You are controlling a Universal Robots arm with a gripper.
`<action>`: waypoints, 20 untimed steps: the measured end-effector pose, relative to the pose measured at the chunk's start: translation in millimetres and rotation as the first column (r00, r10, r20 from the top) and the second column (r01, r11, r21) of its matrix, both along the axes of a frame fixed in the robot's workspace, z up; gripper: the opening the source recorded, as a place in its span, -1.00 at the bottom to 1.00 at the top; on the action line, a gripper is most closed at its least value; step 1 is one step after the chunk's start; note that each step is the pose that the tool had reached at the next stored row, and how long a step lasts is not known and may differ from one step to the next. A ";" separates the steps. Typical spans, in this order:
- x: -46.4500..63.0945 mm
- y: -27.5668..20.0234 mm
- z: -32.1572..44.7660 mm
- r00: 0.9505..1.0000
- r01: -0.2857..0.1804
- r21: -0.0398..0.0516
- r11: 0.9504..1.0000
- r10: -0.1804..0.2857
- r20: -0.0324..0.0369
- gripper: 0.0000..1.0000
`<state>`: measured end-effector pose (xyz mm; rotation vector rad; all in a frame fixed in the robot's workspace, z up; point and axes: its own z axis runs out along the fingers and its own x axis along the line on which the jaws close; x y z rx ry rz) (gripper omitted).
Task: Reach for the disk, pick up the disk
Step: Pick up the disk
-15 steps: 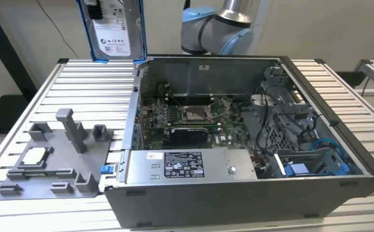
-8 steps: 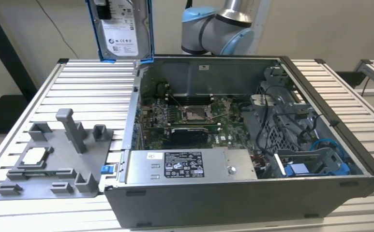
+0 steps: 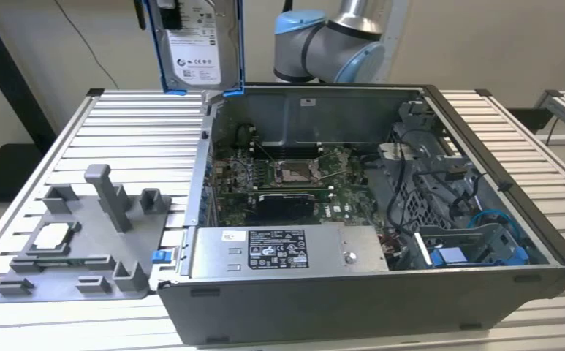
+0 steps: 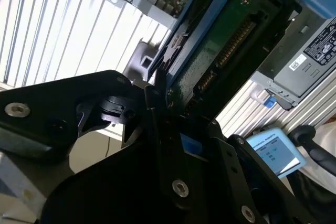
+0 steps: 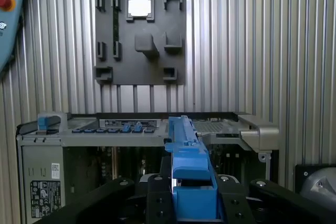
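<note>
Where the open computer case point(image 3: 380, 292) has its far corner, toward the exterior view's left, the disk point(image 3: 200, 51) hangs upright in the air, well above the ribbed worktop point(image 3: 126, 139) and touching neither. Its white label faces the near side, and the blue bracket frames it. In the first wrist view the pincer point(image 5: 194, 190) is clamped on the disk point(image 5: 185, 148), with black fingers point(image 5: 155, 192) on either side of the blue bracket. The second wrist view shows the disk point(image 4: 220, 40) from its green circuit-board side. Left of the case, a grey fixture plate point(image 3: 77, 248) lies flat on the worktop with a small silver chip point(image 3: 50, 235) seated in it. The arm's blue-capped joint point(image 3: 326, 44) stands behind the case's far wall.
</note>
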<state>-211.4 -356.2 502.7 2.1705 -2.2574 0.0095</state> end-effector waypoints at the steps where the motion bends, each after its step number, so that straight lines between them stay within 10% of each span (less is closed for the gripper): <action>1: 2.0 0.0 0.0 1.000 0.000 0.000 1.000 0.000 0.000 -1.00; 20: 37.4 0.4 0.0 1.000 0.000 0.000 1.000 0.000 0.000 -1.00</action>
